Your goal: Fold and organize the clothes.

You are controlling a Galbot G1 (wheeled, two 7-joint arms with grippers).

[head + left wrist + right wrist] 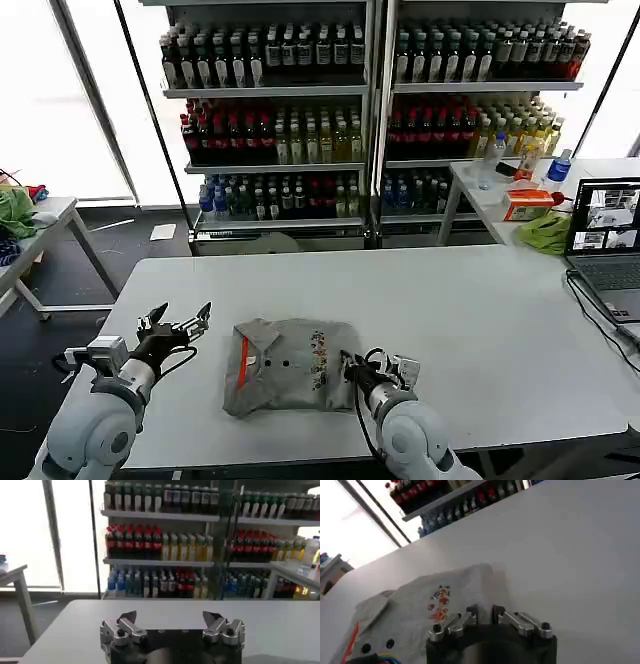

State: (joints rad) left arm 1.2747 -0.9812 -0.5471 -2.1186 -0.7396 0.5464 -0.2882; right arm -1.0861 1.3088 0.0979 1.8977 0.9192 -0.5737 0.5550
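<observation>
A grey T-shirt [285,365] lies folded into a small packet on the white table [480,320], near the front edge, with an orange-red collar stripe and a multicolour print facing up. My right gripper [350,362] sits at the packet's right edge. In the right wrist view the right gripper [485,611] has its fingers drawn close together on the edge of the T-shirt [420,605]. My left gripper [182,318] hovers open to the left of the shirt, apart from it. In the left wrist view the left gripper [170,617] holds nothing, with bare table beyond it.
A laptop [608,240] with cables stands at the table's right edge. A lime-green cloth [545,232] lies on a side table behind it. Shelves of bottles [350,120] fill the back. Another small table [40,225] with cloths stands far left.
</observation>
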